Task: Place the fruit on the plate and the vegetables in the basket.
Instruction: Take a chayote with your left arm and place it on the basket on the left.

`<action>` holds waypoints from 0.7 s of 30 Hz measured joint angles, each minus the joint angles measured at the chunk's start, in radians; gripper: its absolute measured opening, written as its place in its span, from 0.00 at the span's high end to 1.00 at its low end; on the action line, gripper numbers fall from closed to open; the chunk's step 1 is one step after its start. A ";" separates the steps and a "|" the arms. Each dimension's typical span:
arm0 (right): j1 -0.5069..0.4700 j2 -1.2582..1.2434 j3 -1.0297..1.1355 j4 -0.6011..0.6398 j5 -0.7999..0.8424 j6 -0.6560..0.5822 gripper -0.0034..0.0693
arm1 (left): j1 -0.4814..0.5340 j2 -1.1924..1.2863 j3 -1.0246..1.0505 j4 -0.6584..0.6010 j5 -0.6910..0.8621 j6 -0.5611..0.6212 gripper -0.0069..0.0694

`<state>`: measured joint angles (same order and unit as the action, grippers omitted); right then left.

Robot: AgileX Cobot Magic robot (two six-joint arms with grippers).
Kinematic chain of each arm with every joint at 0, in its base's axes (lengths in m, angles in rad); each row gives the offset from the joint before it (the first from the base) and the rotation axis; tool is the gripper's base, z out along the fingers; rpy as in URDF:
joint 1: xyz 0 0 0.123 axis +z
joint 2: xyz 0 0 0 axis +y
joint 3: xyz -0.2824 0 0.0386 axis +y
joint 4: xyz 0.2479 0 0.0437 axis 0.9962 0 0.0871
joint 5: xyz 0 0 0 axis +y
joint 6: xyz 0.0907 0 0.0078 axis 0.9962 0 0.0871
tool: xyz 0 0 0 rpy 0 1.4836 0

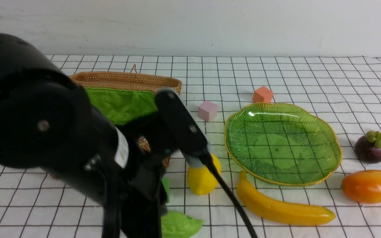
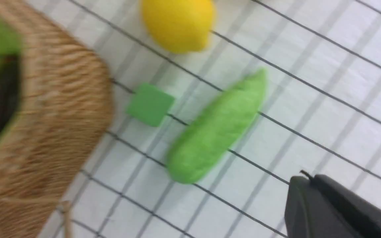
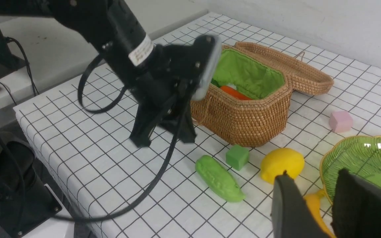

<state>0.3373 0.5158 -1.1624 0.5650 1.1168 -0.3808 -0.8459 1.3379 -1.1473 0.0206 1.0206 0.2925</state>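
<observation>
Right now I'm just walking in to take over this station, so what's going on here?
The robot is sorting toy produce. The carrot already lies in the basket; the gourd still lies on the cloth beside it. The left gripper is shut and empty near the basket. The plate is empty, with lemon, banana, mango and mangosteen around it.

Translucent green leaf-shaped plate point(image 1: 282, 145) bare inside; long yellow banana point(image 1: 281, 206), yellow lemon point(image 1: 201, 180) crowd near rim.

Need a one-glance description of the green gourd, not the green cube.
Start at the wicker basket with green lining. On the cloth in front of it sit a green cube and a lemon. The gourd lies beside the cube: long, bumpy, light green, tapered, not boxy.
</observation>
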 joint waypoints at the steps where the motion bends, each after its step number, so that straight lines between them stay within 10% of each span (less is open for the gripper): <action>1: 0.000 0.000 0.000 0.000 0.004 0.000 0.64 | -0.038 0.024 0.005 -0.003 0.024 0.023 0.92; 12: 0.000 0.000 0.000 -0.005 0.146 0.038 0.64 | -0.040 0.231 0.010 0.103 -0.060 0.102 0.34; 21: 0.000 0.000 0.000 -0.004 0.146 0.046 0.63 | 0.020 0.366 0.010 0.136 -0.238 0.257 0.20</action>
<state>0.3373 0.5158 -1.1624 0.5614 1.2632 -0.3350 -0.8263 1.7036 -1.1377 0.1570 0.7830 0.5492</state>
